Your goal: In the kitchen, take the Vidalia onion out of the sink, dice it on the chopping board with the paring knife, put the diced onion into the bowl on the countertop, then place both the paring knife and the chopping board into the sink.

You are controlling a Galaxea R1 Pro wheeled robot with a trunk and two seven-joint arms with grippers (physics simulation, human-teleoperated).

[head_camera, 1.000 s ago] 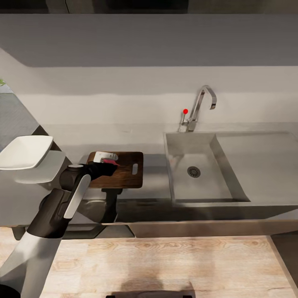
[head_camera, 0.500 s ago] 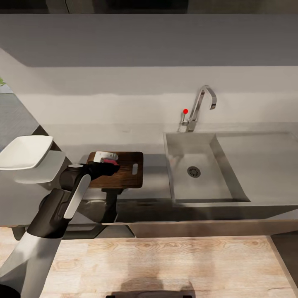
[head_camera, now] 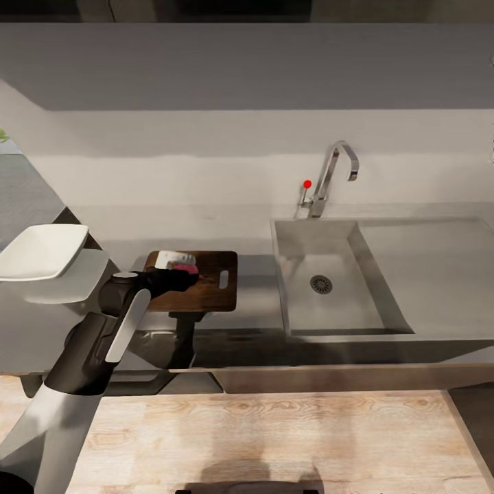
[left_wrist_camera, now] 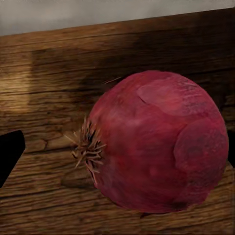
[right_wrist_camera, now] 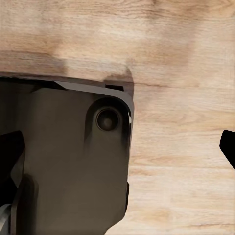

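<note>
On the board, left of centre in the head view:
Left claw (head_camera: pixel 180 273): set wide about the onion (left_wrist_camera: pixel 159 142); in the left wrist view only dark fingertips (left_wrist_camera: pixel 10 154) are seen, at the frame's side edges and clear of the bulb, so nothing appears to be gripped.
Onion: lying on its side on the board (head_camera: pixel 209 283), root tuft showing, whole and uncut; a red patch in the head view by the claw.
Pale object (head_camera: pixel 171 259): above the board's upper left; it is a white part of the robot's own left claw.
Sink (head_camera: pixel 329 281): right of the board, basin bare save for the drain, tap (head_camera: pixel 336 175) behind.
Bowl (head_camera: pixel 41 250): at the left edge, well apart from the board.
Right claw (right_wrist_camera: pixel 122 147): spread open, nothing held, fingertips at the side edges of the right wrist view; pointed at wood floor and a dark part of the robot.
Step in hand: judged to be leaving the onion on the board; the claw is best lifted straight away so the bulb is not rolled.
Hidden: the knife is not identified with certainty; the claw's tips are masked by the forearm in the head view.
</note>
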